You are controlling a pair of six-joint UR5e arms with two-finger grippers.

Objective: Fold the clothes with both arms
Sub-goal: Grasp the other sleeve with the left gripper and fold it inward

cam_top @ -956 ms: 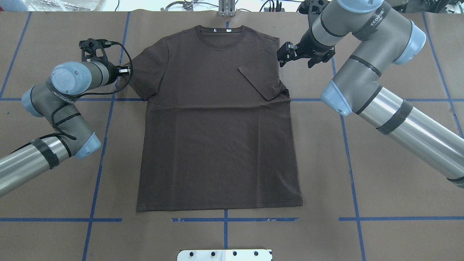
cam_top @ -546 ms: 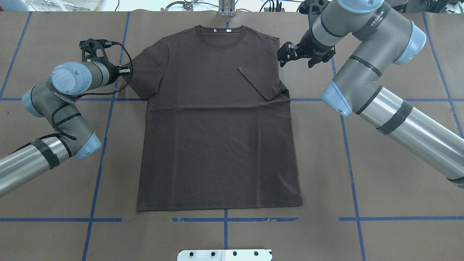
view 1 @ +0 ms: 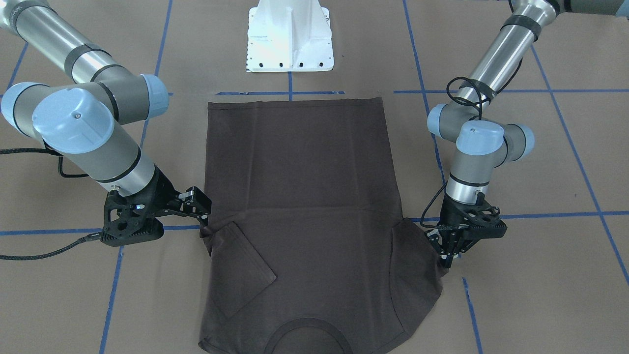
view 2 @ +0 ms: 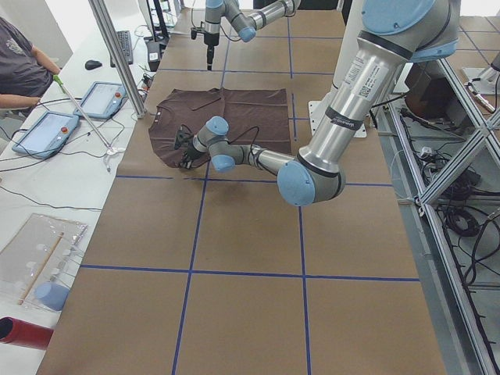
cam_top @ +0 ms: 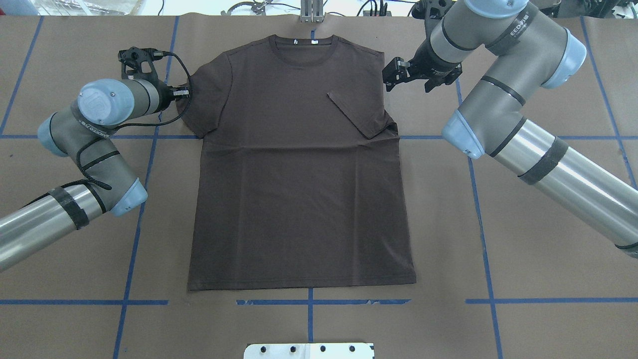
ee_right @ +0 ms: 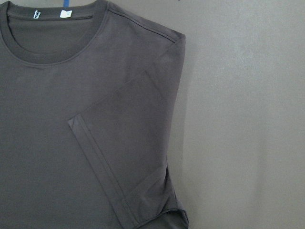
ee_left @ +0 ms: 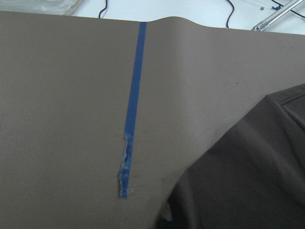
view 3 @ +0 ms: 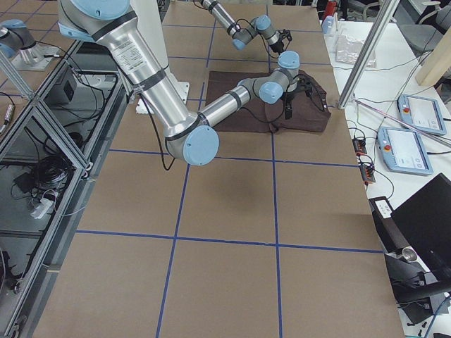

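The dark brown T-shirt (cam_top: 299, 189) lies flat on the brown paper, collar (cam_top: 304, 50) at the far edge. It also shows in the front view (view 1: 304, 196). Its sleeve on my right side (cam_top: 359, 112) is folded in over the chest, as the right wrist view (ee_right: 128, 157) shows. My right gripper (cam_top: 391, 76) hovers open and empty just outside that shoulder. My left gripper (cam_top: 183, 92) is at the outer hem of the other sleeve (cam_top: 204, 99) and looks shut on it; in the front view (view 1: 448, 248) the hem is slightly lifted there. The left wrist view shows only the sleeve's edge (ee_left: 252, 181).
Blue tape lines (cam_top: 144, 199) cross the paper. The white pedestal base (view 1: 290, 39) stands beyond the shirt's hem. In the left side view a metal post (view 2: 117, 55), tablets (view 2: 47, 129) and a seated person (view 2: 23, 70) are past the table's far edge.
My left gripper has moved inward toward the shirt and slightly farther away, taking the sleeve's hem with it. The right gripper has barely moved.
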